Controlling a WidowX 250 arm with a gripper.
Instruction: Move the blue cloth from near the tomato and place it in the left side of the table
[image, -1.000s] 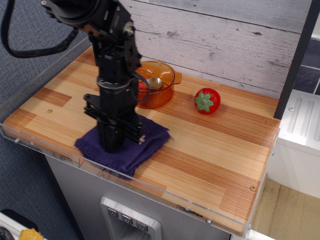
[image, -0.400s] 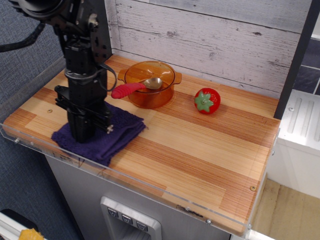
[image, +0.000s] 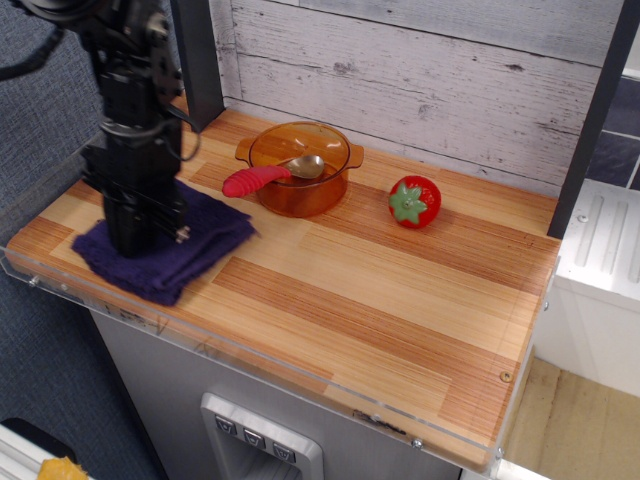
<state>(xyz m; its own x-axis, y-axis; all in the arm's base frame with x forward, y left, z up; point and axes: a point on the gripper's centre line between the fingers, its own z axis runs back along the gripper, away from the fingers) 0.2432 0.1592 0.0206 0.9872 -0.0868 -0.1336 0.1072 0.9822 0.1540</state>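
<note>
The pincer (image: 130, 240) presses into the cloth (image: 165, 250) on the striped bench (image: 400, 300); its grip cannot be told. Pot (image: 300, 175) and tomato (image: 414, 201) sit to its right, before whitewashed planks (image: 450, 80).

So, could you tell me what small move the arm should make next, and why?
Probably open the gripper and lift straight up: the cloth already lies at the table's left end, far from the tomato, with the gripper pressed down onto it.
</note>
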